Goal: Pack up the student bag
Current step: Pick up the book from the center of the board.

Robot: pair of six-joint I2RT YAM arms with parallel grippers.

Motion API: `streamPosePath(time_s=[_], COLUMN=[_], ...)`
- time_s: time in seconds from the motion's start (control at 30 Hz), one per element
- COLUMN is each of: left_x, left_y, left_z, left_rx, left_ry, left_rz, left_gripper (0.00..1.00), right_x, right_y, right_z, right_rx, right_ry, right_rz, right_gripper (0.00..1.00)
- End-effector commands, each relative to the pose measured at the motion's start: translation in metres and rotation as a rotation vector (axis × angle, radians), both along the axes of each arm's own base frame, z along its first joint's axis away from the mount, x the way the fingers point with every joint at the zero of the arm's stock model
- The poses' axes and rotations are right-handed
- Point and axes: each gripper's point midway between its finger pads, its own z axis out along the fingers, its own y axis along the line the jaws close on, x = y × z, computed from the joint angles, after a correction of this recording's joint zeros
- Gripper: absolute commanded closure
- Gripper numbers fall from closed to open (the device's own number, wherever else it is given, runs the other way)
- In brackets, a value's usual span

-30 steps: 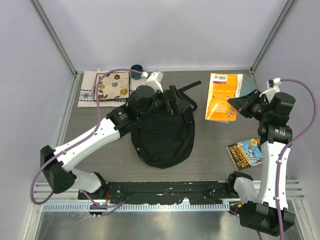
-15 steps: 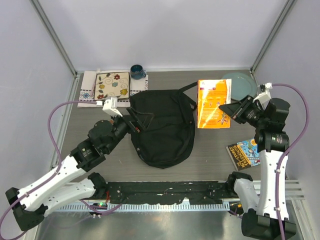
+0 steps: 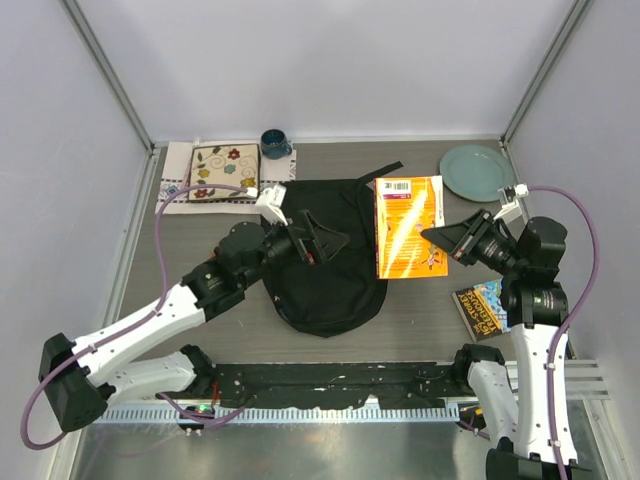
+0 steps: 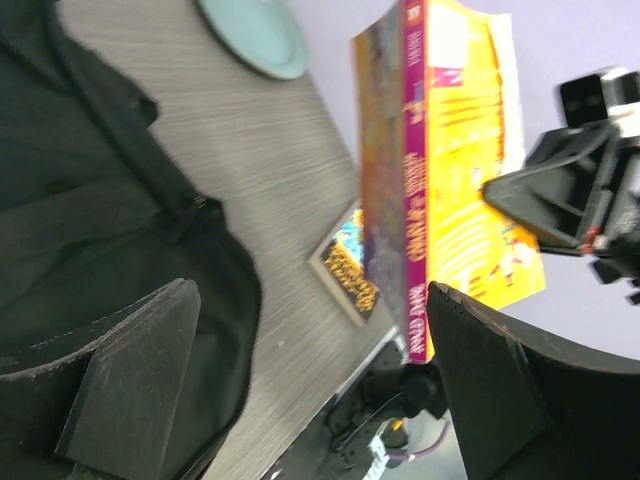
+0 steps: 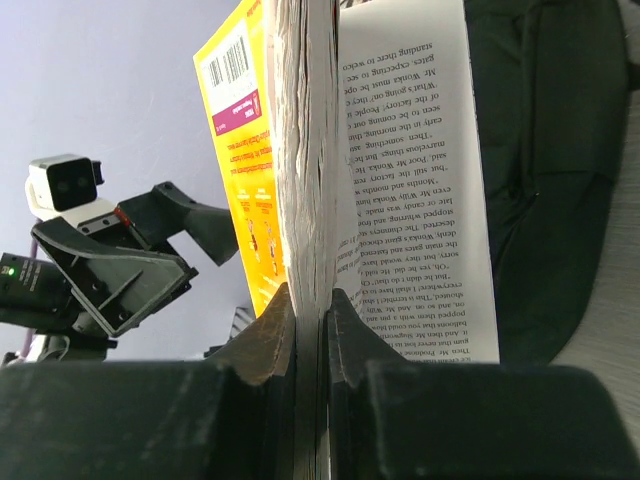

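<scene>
The bag (image 3: pixel 330 275) lies flat in the middle of the table (image 3: pixel 420 310), its rounded end toward the arms and a strap trailing off its far right corner. The left gripper (image 3: pixel 318 240) hangs over the far half of the bag with its jaws spread wide and nothing between them. It points right, toward the book (image 3: pixel 408 225), and its fingers (image 4: pixel 130 390) do not touch the fabric. The right gripper (image 3: pixel 440 240) is clamped tight on the right edge of the book, an orange paperback with its barcoded back cover facing up. In the right wrist view both fingers pinch the stack of pages, and one printed leaf fans loose on the bag's side. The book is held off the table just right of the bag, and in the top view its left edge overlaps the bag's right side. A small book (image 3: pixel 490 305) with a colourful cover lies on the table beside the right arm. A green plate (image 3: pixel 477 172) sits at the far right corner, well apart from the bag. At the far left lie a patterned cloth (image 3: pixel 210 172) and, just beside it, a dark mug (image 3: pixel 273 143).
</scene>
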Motion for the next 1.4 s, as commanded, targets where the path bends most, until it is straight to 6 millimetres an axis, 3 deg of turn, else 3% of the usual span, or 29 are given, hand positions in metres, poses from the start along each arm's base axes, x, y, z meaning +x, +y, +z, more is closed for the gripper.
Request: streamPosePath(time_s=[0.0,0.03,0.07,0.13,0.27,0.53,0.67,0.77,0.8,0.83,0.87,0.9,0.93,0.97,1.0,1.03,1.07,1.1,1.13,1.17,1.2,1.23,1.27,1.3,1.33,1.37], left_x=[-0.006,-0.006,-0.003,-0.002,0.006,0.010,0.012,0.009,0.009,0.007,0.010,0.013,0.014,0.024,0.027,0.029,0.028,0.038,0.040,0.040,0.043,0.043,0.044,0.043,0.046,0.046], left_y=[-0.028,-0.033,-0.042,-0.052,-0.074,-0.095,-0.101,-0.104,-0.104,-0.103,-0.101,-0.097,-0.088,-0.078,-0.068,-0.058,-0.040,-0.023,-0.010,0.007,0.019,0.026,0.032,0.041,0.046,0.050], left_z=[0.061,0.070,0.063,0.073,0.073,0.091,0.085,0.078,0.073,0.073,0.068,0.060,0.063,0.054,0.040,0.033,0.046,0.033,0.031,0.042,0.039,0.040,0.043,0.050,0.055,0.056], left_rx=[-0.199,-0.217,-0.207,-0.240,-0.259,-0.325,-0.318,-0.310,-0.302,-0.299,-0.282,-0.264,-0.259,-0.225,-0.190,-0.169,-0.193,-0.180,-0.175,-0.196,-0.196,-0.201,-0.212,-0.232,-0.264,-0.283], left_ry=[-0.130,-0.140,-0.125,-0.129,-0.122,-0.155,-0.147,-0.136,-0.126,-0.126,-0.117,-0.099,-0.099,-0.078,-0.068,-0.052,-0.075,-0.051,-0.048,-0.070,-0.070,-0.075,-0.081,-0.095,-0.101,-0.106], left_rz=[-0.126,-0.143,-0.162,-0.192,-0.238,-0.299,-0.315,-0.339,-0.342,-0.345,-0.325,-0.295,-0.258,-0.173,-0.128,-0.085,-0.045,0.056,0.099,0.137,0.191,0.214,0.238,0.265,0.300,0.315], left_gripper=[0.01,0.00,0.00,0.00,0.00,0.01,0.13,0.41,0.63,0.74,0.85,1.00,1.00,1.00,1.00,1.00,1.00,1.00,1.00,1.00,1.00,1.00,1.00,1.00,1.00,1.00], right_x=[-0.013,-0.014,-0.016,-0.019,-0.025,-0.034,-0.042,-0.041,-0.038,-0.035,-0.033,-0.020,-0.013,-0.010,0.006,0.004,0.006,0.009,0.004,0.003,0.000,-0.005,-0.008,-0.010,-0.016,-0.019], right_y=[0.013,0.014,0.015,0.018,0.023,0.034,0.042,0.042,0.041,0.040,0.039,0.033,0.027,0.017,-0.004,-0.019,-0.031,-0.047,-0.050,-0.050,-0.040,-0.018,-0.007,0.001,0.007,0.007], right_z=[0.026,0.026,0.027,0.029,0.030,0.030,0.030,0.027,0.024,0.023,0.019,0.016,0.011,-0.009,-0.014,-0.032,-0.036,-0.037,-0.038,-0.035,-0.038,-0.023,-0.020,-0.034,-0.019,-0.022], right_rx=[0.048,0.049,0.057,0.065,0.075,0.075,0.079,0.063,0.060,0.052,0.048,0.021,-0.010,-0.079,-0.160,-0.222,-0.282,-0.331,-0.343,-0.337,-0.280,-0.194,-0.119,-0.015,0.035,0.062], right_ry=[-0.088,-0.090,-0.088,-0.096,-0.101,-0.110,-0.125,-0.121,-0.113,-0.115,-0.097,-0.081,-0.058,0.017,0.045,0.135,0.144,0.150,0.150,0.135,0.141,0.067,0.068,0.144,0.062,0.067], right_rz=[0.077,0.086,0.094,0.112,0.157,0.250,0.331,0.331,0.322,0.315,0.305,0.236,0.183,0.117,-0.028,-0.112,-0.171,-0.259,-0.279,-0.282,-0.250,-0.139,-0.097,-0.087,-0.065,-0.077], right_gripper=[1.00,1.00,1.00,1.00,1.00,1.00,1.00,1.00,1.00,1.00,0.99,0.86,0.77,0.53,0.46,0.41,0.30,0.29,0.26,0.23,0.22,0.21,0.19,0.19,0.19,0.18])
